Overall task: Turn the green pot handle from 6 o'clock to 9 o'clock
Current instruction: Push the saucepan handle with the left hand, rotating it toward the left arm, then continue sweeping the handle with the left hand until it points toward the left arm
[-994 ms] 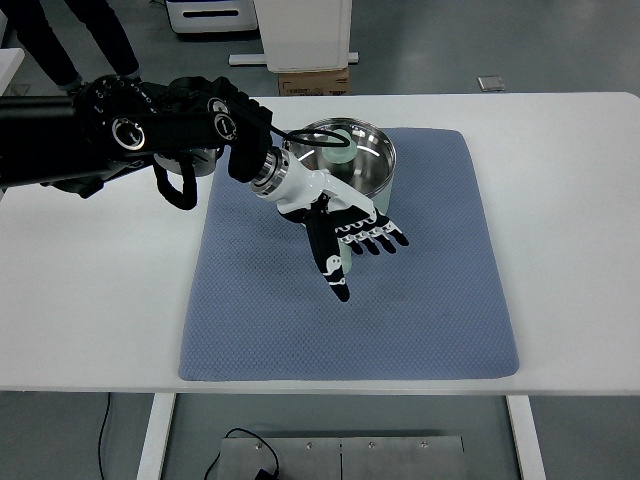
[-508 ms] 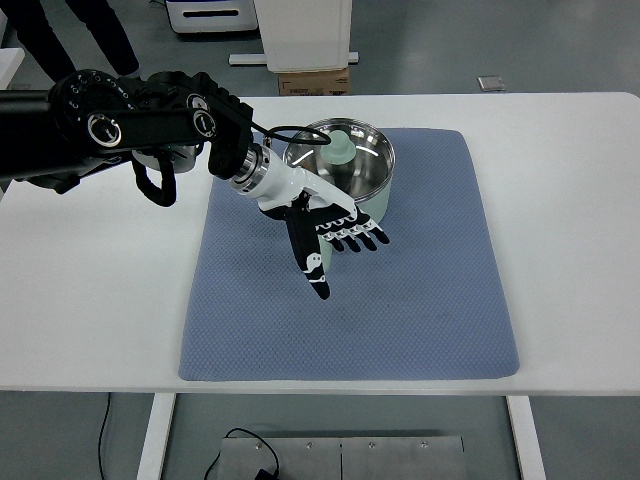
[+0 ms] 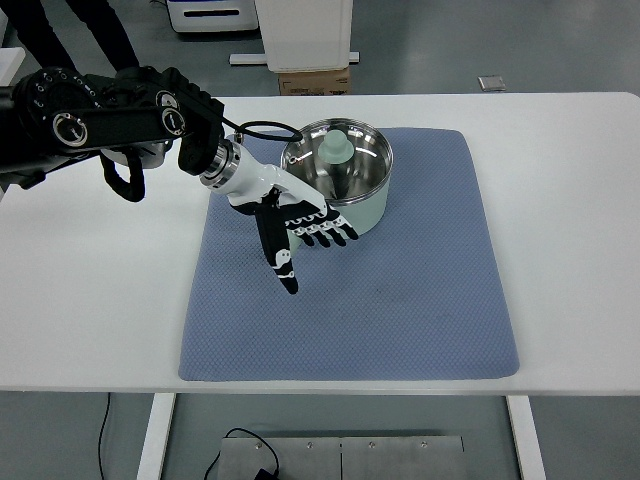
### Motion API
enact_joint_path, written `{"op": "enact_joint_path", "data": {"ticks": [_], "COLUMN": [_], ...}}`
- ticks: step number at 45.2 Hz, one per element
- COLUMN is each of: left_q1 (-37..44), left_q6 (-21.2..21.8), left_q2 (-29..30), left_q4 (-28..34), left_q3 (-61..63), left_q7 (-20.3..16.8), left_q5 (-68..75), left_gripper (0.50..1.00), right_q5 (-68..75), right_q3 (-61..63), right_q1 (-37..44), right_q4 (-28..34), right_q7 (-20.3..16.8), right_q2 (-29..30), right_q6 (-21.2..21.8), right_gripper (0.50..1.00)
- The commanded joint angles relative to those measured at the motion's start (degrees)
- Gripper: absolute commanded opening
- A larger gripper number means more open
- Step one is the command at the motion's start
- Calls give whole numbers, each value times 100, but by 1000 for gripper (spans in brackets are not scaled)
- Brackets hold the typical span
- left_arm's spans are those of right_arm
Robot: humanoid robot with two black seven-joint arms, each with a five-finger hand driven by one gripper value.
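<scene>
**Hand spread beside the green pot**

Arm links in black are seen entering from the left edge, ending at a silver wrist and a white-and-black left hand (image 3: 290,222). The hand is held flat over the blue mat (image 3: 430,300), palm down, with its fingers (image 3: 322,232) extended and spread; nothing is gripped by them. The thumb is pointed down the picture, away from the other digits. A black cable is looped above the wrist, behind the fingers.

Just beyond the fingertips, to their right and slightly above, the green pot (image 3: 340,180) is set on the mat's upper part. Its steel interior is seen through a clear glass lid, and a pale green knob (image 3: 334,148) is seen inside the rim, above the fingertips. The pot's lower wall is overlapped by the fingertips in this view; whether it is touched cannot be told. Part of the pot handle can be made out between the thumb and the fingers.

The mat is laid on a white table (image 3: 570,200), which extends well to the right of the fingers.
</scene>
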Motion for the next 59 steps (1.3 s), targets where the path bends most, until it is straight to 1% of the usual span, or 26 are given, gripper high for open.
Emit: {"op": "enact_joint_path", "data": {"ticks": [1,34,53,59], "left_q1": [-1,-1,96,157], "left_q6": [-1,-1,-1,-1], "left_q2": [72,485,503,520], "left_q4": [-2,77,595,666], "left_q3": [29,292,301,301], "left_q7": [-1,-1,-1,-1], "left_q5": [29,425,469,565], "left_gripper": [1000,1000,1000,1000], "right_q5": [1,1,1,1], "right_q3": [0,0,0,0], "right_q1": [0,0,0,0], "right_q4": [0,0,0,0], "right_q7": [-1,-1,-1,-1], "right_q2": [0,0,0,0], "right_q6": [1,1,1,1], "right_gripper": [1000,1000,1000,1000]}}
